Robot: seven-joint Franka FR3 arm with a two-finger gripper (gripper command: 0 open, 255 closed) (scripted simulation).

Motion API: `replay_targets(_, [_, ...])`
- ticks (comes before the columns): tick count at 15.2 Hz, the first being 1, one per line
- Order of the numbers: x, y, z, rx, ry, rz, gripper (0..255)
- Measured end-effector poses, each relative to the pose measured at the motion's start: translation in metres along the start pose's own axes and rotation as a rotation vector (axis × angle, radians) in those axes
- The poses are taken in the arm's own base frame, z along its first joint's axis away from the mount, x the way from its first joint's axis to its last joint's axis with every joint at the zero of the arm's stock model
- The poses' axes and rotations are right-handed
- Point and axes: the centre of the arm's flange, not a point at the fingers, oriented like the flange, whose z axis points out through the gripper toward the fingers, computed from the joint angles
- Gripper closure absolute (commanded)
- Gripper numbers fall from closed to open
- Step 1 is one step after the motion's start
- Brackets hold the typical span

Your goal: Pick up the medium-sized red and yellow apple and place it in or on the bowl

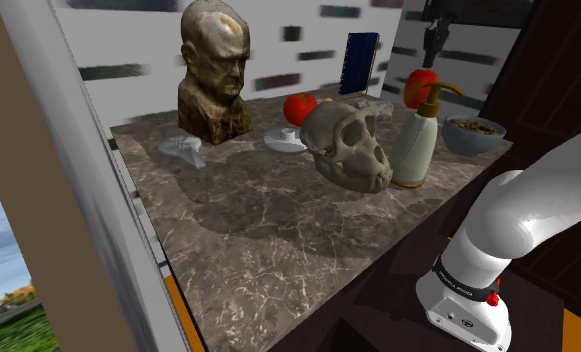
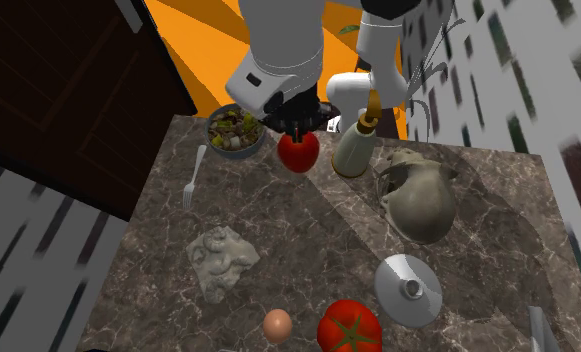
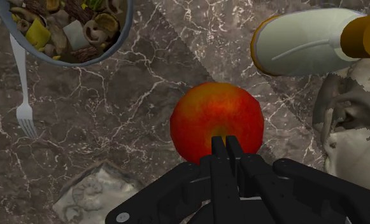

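The red and yellow apple (image 3: pixel 216 118) hangs just under my gripper (image 3: pixel 225 145). The black fingers are shut together at the apple's top, where its stem is. In the second exterior view the apple (image 2: pixel 298 152) sits below the gripper (image 2: pixel 298 128), between the bowl (image 2: pixel 235 130) and a soap dispenser (image 2: pixel 356 148). In the shoulder view the apple (image 1: pixel 421 88) shows above the counter, behind the dispenser's pump. The grey bowl (image 3: pixel 127 19) holds mushrooms and other food pieces and stands at the counter's corner (image 1: pixel 473 133), a short way from the apple.
A cream soap dispenser (image 1: pixel 415 145) and a skull (image 1: pixel 348 145) stand close beside the apple. A fork (image 2: pixel 193 178) lies by the bowl. Farther off are a bust (image 1: pixel 215 70), a tomato (image 2: pixel 350 328), an egg (image 2: pixel 277 325), a white dish (image 2: pixel 408 290) and a stone lump (image 2: pixel 221 260).
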Motion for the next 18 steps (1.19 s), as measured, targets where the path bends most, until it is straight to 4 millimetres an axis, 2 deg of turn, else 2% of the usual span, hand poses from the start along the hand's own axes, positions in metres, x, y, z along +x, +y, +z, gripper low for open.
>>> replay_targets(4, [-0.001, -0.001, -0.019, 0.000, 0.000, 0.000, 255])
replay_targets(6, [-0.010, 0.008, -0.028, 0.000, 0.000, 0.000, 255])
replay_targets(18, [-0.112, 0.114, -0.079, 0.001, 0.001, 0.003, 255])
